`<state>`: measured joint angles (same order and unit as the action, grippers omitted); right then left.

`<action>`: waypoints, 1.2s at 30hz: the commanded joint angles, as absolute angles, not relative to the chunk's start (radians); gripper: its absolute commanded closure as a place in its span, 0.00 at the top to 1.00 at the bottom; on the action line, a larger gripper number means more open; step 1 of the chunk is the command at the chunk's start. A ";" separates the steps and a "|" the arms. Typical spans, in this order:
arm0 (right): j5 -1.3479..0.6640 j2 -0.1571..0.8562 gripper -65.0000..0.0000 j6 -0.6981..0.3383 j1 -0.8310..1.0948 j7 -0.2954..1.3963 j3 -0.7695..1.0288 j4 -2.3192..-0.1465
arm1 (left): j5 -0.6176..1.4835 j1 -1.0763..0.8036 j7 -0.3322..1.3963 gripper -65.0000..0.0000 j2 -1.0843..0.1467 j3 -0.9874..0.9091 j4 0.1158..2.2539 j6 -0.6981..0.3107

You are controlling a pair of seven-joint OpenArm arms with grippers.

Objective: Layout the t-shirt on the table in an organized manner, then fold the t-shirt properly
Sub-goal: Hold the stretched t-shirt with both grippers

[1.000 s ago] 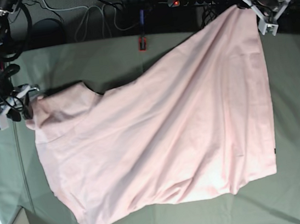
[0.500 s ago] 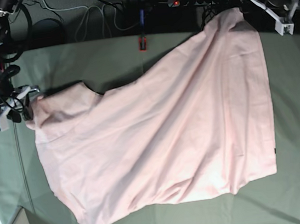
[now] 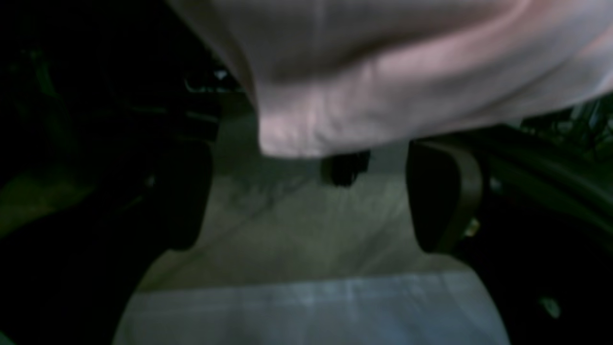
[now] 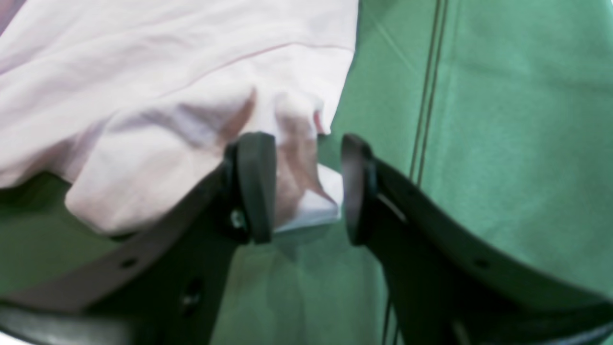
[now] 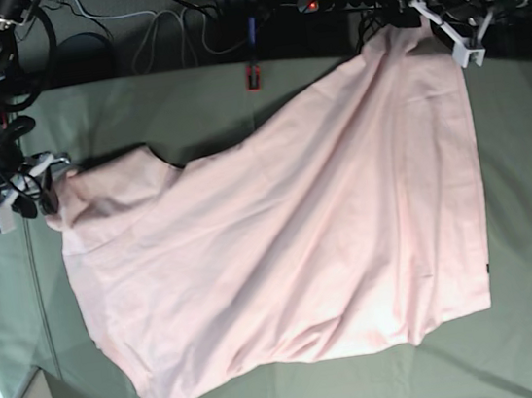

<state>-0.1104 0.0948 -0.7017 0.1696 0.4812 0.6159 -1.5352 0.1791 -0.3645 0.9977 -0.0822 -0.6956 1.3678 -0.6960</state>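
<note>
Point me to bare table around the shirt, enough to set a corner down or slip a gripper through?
Free: the wedge of table between the far edge and the t-shirt's slanted upper edge; the strip beyond its straight side; the near band below the hem. Crowded: the sleeve corner at the right gripper, and the far corner by the left gripper.

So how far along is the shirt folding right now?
Early. Done: the pink t-shirt lies spread on the table, though skewed and rumpled. In hand: the right gripper straddles a shirt corner, and the left gripper stands open beside the far corner. Left: squaring it flat, then every fold.
</note>
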 commanded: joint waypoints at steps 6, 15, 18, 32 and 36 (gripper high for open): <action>-0.127 0.107 0.36 -0.698 0.159 0.456 0.621 -1.550 | 0.193 -0.349 0.993 0.96 -0.120 -0.694 1.334 -0.698; -0.127 0.107 0.36 -0.698 0.157 0.456 0.618 -1.550 | 0.189 -0.318 0.993 0.96 -0.133 -0.696 1.333 -0.698; -0.127 0.107 0.36 -0.698 0.157 0.456 0.618 -1.550 | 0.193 -0.317 0.993 0.96 -0.133 -0.694 1.333 -0.698; -0.127 0.108 0.36 -0.698 0.156 0.456 0.618 -1.550 | 0.183 -0.297 0.993 0.30 -0.133 -0.693 1.333 -0.698; -0.127 0.108 0.36 -0.698 0.143 0.456 0.619 -1.550 | 0.182 -0.297 0.995 0.00 -0.133 -0.694 1.331 -0.698</action>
